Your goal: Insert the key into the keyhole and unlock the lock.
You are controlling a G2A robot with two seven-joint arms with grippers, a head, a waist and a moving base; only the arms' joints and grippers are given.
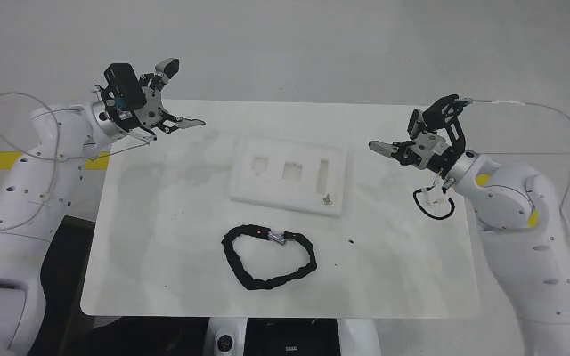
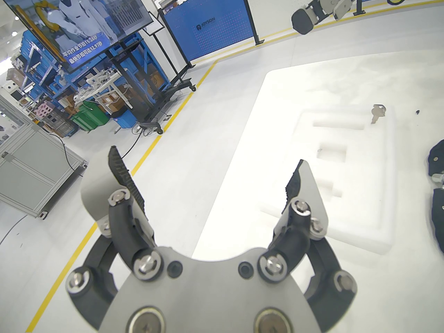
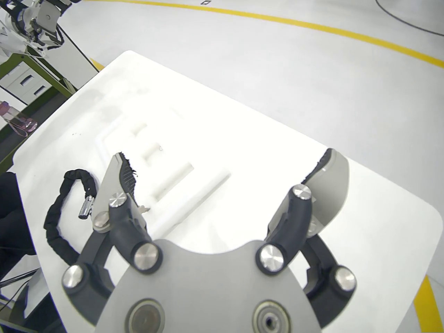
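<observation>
A black fabric-covered chain lock (image 1: 267, 259) lies in a loop on the white table (image 1: 151, 249), its silver lock barrel (image 1: 278, 237) on the far side of the loop. The small metal key (image 1: 328, 199) rests on the near right corner of a white foam tray (image 1: 289, 191). My left gripper (image 1: 183, 93) hangs open above the table's far left corner, well away from both. My right gripper (image 1: 393, 132) is open above the table's right side, right of the tray. The left wrist view shows the key (image 2: 377, 112) beyond the open left gripper (image 2: 208, 162). In the right wrist view the barrel (image 3: 85, 207) and chain (image 3: 55, 209) lie beside one finger (image 3: 121, 174) of the right gripper (image 3: 223, 162).
The foam tray (image 2: 353, 188) has three rectangular pockets. A tiny dark speck (image 1: 354, 239) lies on the table right of the chain. Bare table stretches to the left and right of the chain. The floor beyond carries a yellow line (image 3: 312, 25).
</observation>
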